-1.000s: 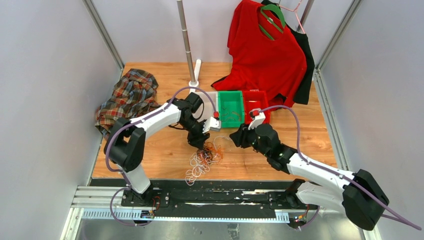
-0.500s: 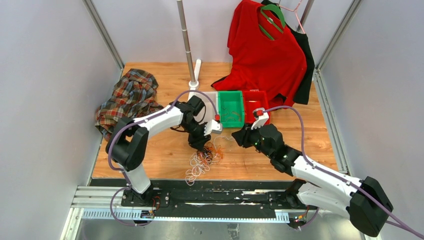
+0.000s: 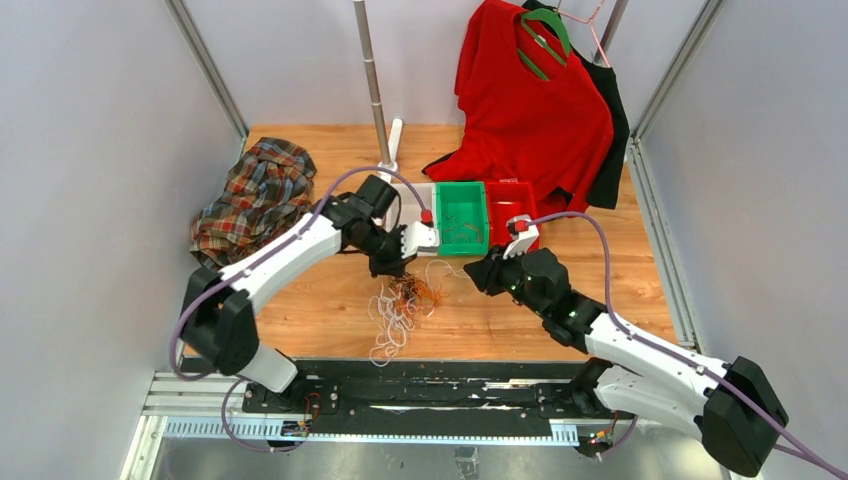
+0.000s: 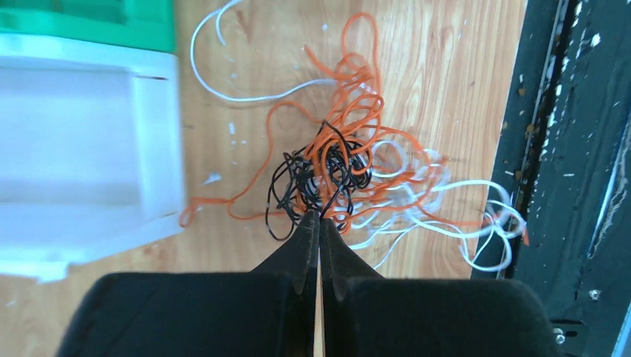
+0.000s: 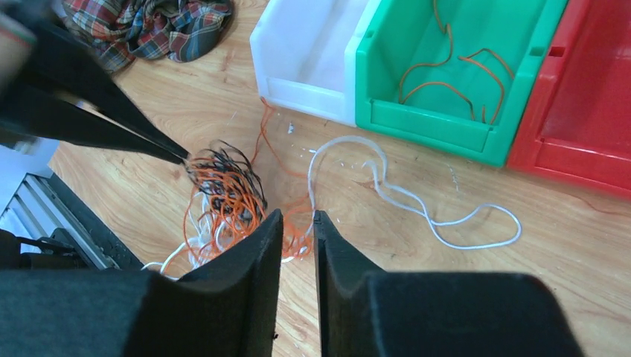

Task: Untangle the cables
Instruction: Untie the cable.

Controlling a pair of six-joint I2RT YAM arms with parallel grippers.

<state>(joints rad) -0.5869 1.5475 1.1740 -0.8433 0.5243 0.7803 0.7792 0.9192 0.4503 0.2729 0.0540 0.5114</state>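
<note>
The cables (image 3: 404, 303) lie in a tangle of orange, white and black wires on the wooden table. My left gripper (image 4: 318, 216) is shut on a black cable (image 4: 296, 178) at the tangle's edge; in the right wrist view its fingertips (image 5: 175, 154) pinch the black loops (image 5: 227, 165). Orange loops (image 4: 359, 82) and white strands (image 4: 454, 227) spread around it. My right gripper (image 5: 298, 216) is slightly open and empty, just right of the tangle (image 5: 219, 204). A loose white cable (image 5: 417, 208) lies in front of the bins. Orange cables (image 5: 446, 74) lie in the green bin.
A white bin (image 5: 312, 52), a green bin (image 5: 431, 123) and a red bin (image 5: 580, 156) stand in a row behind the tangle. A plaid shirt (image 3: 255, 195) lies at back left, a red shirt (image 3: 530, 100) hangs at back right beside a pole (image 3: 372, 80). The black rail (image 4: 573, 149) borders the table.
My left arm has risen a little with the black cable, while the tangle has stayed in about the same place. My right gripper has risen a little.
</note>
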